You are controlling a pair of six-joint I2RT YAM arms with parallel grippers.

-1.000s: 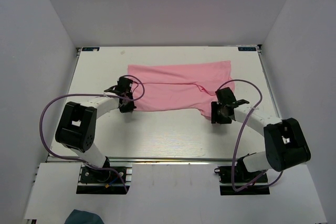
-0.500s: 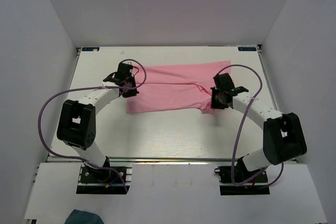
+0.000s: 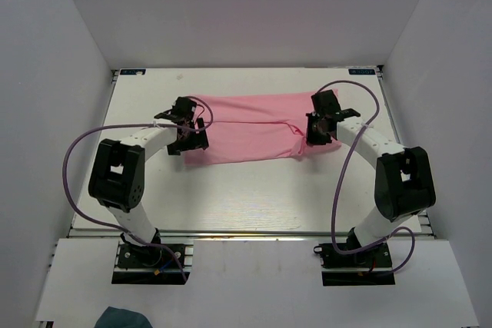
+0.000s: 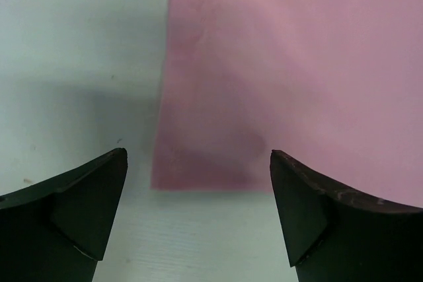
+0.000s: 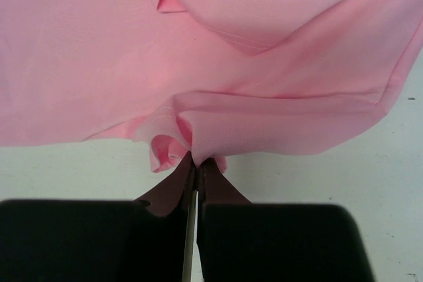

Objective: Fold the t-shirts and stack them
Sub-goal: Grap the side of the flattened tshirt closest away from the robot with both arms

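A light pink t-shirt [image 3: 250, 124] lies spread across the far half of the white table [image 3: 231, 197], its near edge partly folded over. My left gripper [image 3: 192, 136] hovers at the shirt's near left corner. In the left wrist view this gripper [image 4: 197, 156] is open, the flat corner of the t-shirt [image 4: 277, 64] lies just ahead of it, and nothing is between its fingers [image 4: 86, 209]. My right gripper [image 3: 315, 133] is at the shirt's right side. The right wrist view shows this gripper [image 5: 197, 160] shut on a bunched fold of the t-shirt [image 5: 198, 51], lifted slightly off the table.
White walls enclose the table on the left, right and back. Purple cables [image 3: 350, 167] loop beside each arm. A small dark teal cloth [image 3: 123, 318] lies on the near ledge, off the table at lower left.
My left gripper has opened and let go of the shirt's left edge. My right gripper has shut on the shirt's near right part and carried it toward the far side.
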